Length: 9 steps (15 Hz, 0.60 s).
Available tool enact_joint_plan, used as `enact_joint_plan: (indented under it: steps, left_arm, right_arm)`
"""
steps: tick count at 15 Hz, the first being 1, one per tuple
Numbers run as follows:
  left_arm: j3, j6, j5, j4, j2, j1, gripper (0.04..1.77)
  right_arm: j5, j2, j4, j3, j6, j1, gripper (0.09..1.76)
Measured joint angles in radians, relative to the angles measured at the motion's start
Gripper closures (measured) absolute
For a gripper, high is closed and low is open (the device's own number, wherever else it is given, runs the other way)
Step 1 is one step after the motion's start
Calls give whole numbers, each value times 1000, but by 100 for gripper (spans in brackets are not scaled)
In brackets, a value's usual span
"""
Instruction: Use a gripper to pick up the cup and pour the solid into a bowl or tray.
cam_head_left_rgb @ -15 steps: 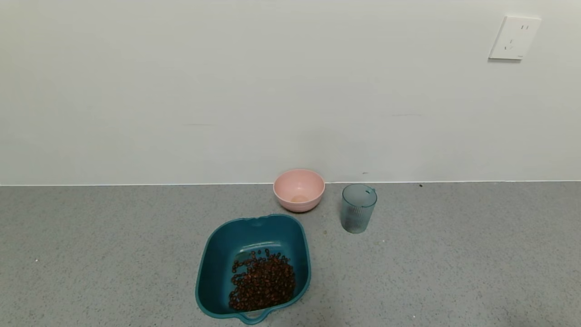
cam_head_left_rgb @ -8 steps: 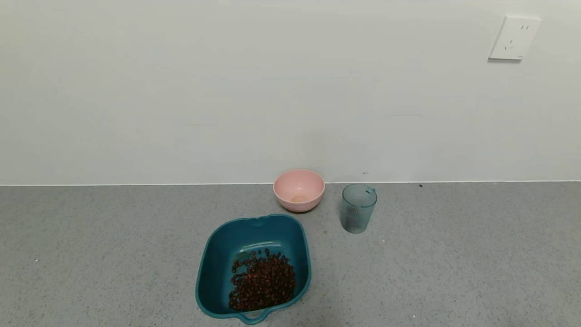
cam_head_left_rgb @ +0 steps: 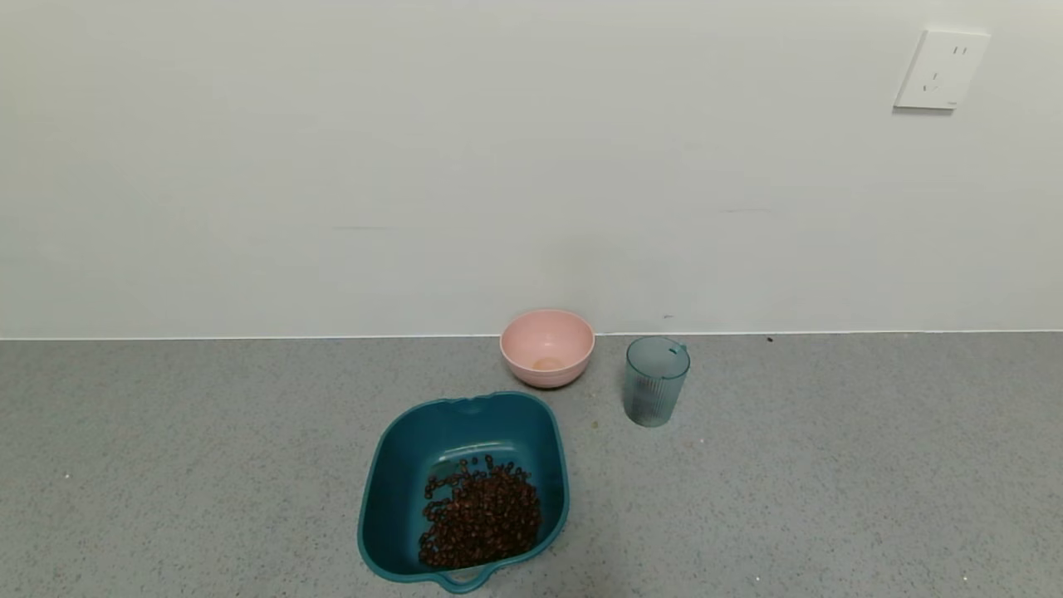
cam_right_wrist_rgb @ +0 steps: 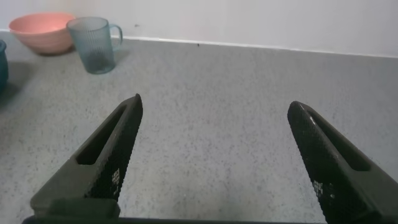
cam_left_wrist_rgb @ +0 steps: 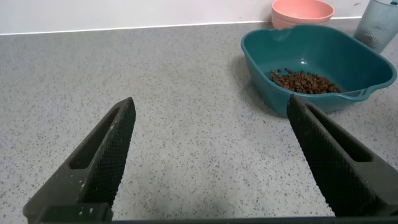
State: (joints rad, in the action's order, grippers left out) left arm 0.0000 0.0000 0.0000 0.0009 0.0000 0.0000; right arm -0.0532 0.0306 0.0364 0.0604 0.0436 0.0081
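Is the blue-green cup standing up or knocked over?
Standing up. The cup sits on its base on the grey counter, open rim on top, beside the pink bowl.

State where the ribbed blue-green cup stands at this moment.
In the head view the cup stands upright on the grey counter near the wall, just right of the pink bowl and behind-right of the teal tub of beans.

- A small round pink bowl [cam_head_left_rgb: 547, 347] sits at the back of the table, right up near the wall. There is a little pale spot at its bottom.
- The table [cam_head_left_rgb: 830, 465] is grey with tiny specks all over.
- The wall [cam_head_left_rgb: 415, 166] behind the table is plain and white.
- A white plug socket [cam_head_left_rgb: 942, 70] is high up on the wall, far to the right.
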Motion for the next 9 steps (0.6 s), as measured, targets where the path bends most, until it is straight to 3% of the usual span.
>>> enact_joint_plan:
  steps: [9]
  left_arm:
    - [0,0,0,0,0,0,6]
  right_arm:
    - [46,-31,-39,-59,-37,-1,15]
